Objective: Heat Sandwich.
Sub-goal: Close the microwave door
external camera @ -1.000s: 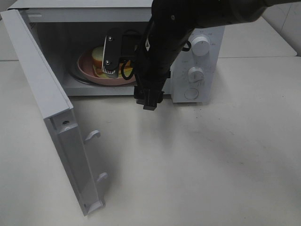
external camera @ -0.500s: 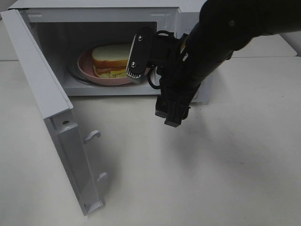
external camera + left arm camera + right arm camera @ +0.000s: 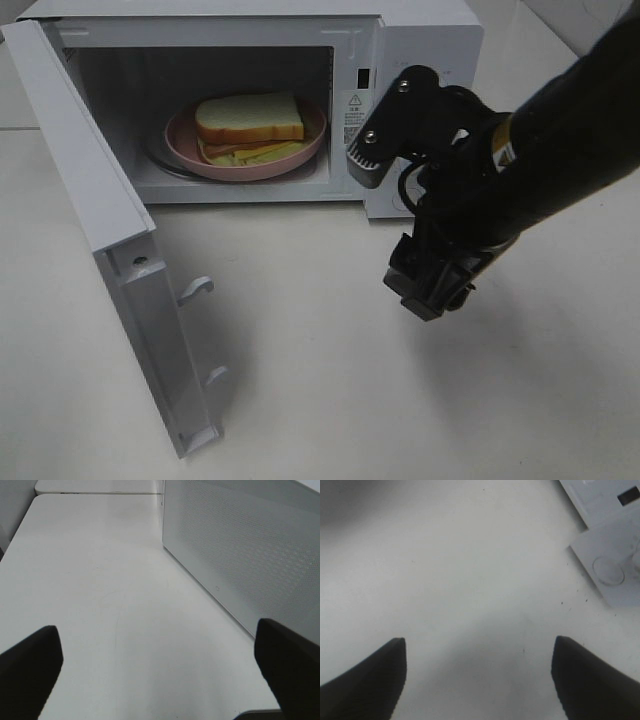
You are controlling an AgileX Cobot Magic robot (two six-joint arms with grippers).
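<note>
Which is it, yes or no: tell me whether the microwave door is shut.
No. The microwave door stands swung wide open, showing the sandwich on its plate inside.

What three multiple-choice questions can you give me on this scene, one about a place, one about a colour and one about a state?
1. Where is the sandwich?
A. On top of the microwave
B. Inside the microwave, on the plate
C. Outside, in front of the microwave

2. What colour is the plate?
A. Pink
B. Blue
C. White

3. How does the microwave door stand?
A. Shut
B. Wide open
C. Taken off

Answers:
1 B: the sandwich sits on the plate in the cavity.
2 A: the plate's rim shows pink around the bread.
3 B: the door is swung out on its hinge, leaving the cavity exposed.
</note>
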